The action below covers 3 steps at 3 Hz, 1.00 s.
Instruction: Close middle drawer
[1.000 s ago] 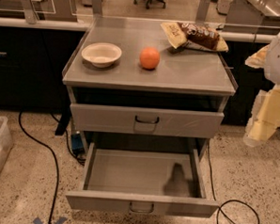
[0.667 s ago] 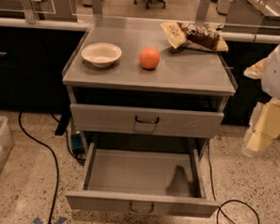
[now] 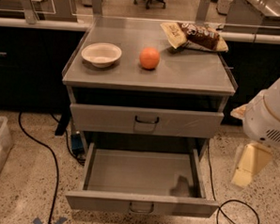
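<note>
In the camera view, the robot's arm (image 3: 270, 113) comes in from the right edge. Its rounded white housing sits level with the upper drawer front (image 3: 106, 119), to the right of the cabinet. Below the housing the pale yellowish hand (image 3: 248, 165) hangs down over the speckled floor (image 3: 28, 174), beside the cabinet's right flank and apart from it. The hand is open, and it touches nothing.

The middle drawer (image 3: 102, 202) is pulled far out toward the camera below the upper drawer front. Its gray tray is open to view, and its dark wire handle sits at the centre of the front panel. On the counter (image 3: 198, 77) stand a white bowl (image 3: 101, 54) and an orange (image 3: 149, 58), with a snack bag (image 3: 195, 36) at the back right corner. A black cable (image 3: 240, 218) loops on the floor near the drawer's right corner.

Compared with a second ago, the arm has dropped. The white housing, then up beside the counter's edge, is now lower, and the hand has sunk from the upper drawer's height to that of the open drawer. The drawer stands out as far as before, and the things on the counter have not moved.
</note>
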Tool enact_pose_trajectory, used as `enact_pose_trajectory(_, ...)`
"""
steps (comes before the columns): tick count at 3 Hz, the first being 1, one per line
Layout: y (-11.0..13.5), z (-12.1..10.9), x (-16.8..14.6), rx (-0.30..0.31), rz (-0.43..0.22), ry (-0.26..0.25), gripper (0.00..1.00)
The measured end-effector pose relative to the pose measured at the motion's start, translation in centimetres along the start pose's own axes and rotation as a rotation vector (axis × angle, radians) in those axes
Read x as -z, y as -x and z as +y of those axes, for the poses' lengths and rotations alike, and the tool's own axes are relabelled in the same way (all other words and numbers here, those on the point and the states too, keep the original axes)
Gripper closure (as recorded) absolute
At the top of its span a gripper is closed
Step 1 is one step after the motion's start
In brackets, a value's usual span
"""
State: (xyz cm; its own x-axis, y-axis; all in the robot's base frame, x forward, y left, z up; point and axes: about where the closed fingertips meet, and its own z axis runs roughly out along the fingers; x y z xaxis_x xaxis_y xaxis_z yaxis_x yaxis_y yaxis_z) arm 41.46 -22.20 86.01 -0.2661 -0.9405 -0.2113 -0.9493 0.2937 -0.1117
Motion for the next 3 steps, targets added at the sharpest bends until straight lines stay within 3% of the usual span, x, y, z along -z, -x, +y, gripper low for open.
enact_pose_trajectory(1, -1.4, 1.3, -3.5, -0.027, 0.009, 0.038, 0.00)
enact_pose_trajectory(2, -2.5, 2.8, -6.2, -0.046, 0.026, 0.026, 0.19)
enact_pose_trajectory(3, -2.6, 2.9, -6.6, -0.046, 0.026, 0.026, 0.42)
